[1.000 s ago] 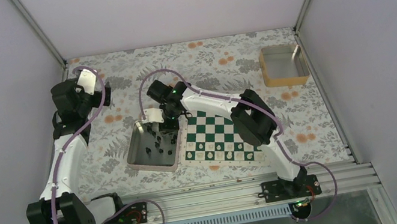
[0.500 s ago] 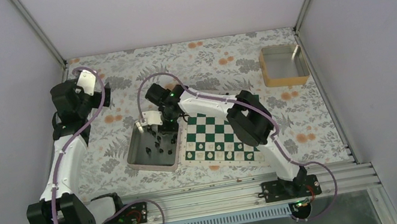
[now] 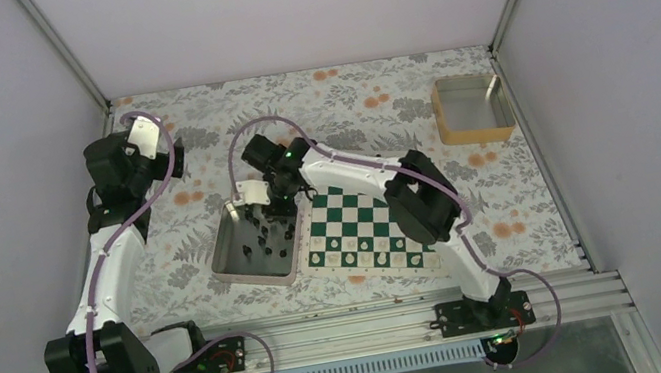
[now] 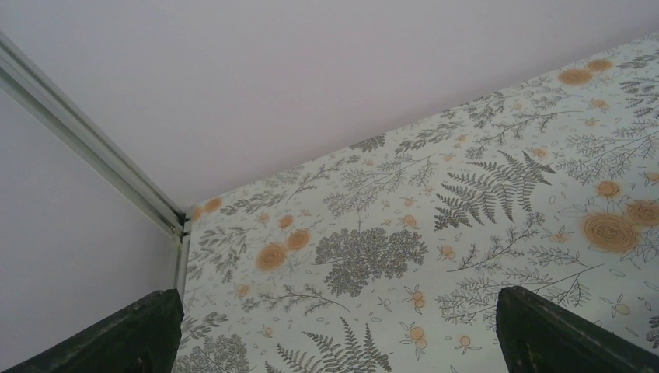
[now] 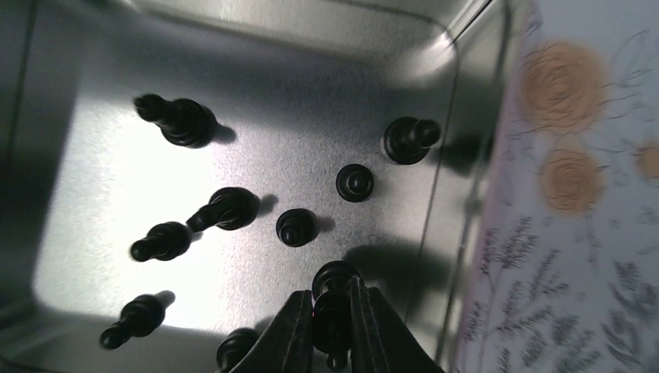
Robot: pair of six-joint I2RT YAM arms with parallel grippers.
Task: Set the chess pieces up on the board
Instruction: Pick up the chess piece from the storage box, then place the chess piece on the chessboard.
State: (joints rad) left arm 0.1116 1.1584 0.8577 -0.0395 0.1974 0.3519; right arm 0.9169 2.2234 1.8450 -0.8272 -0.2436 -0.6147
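Right gripper (image 5: pixel 332 322) clenched on a black chess piece (image 5: pixel 334 281) inside the metal tray (image 5: pixel 109 163), other black pieces (image 5: pixel 233 206) around it, left gripper (image 4: pixel 334 334) released wide over the far-left floral table (image 4: pixel 466 194), board (image 3: pixel 350 205) just right of tray.

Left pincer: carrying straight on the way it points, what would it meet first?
The left pincer would probably meet the floral tablecloth first, short of the back wall; nothing else shows ahead.

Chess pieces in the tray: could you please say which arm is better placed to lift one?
Right: the right gripper grips a chess piece in the tray beside the board; the left gripper hangs open far away.
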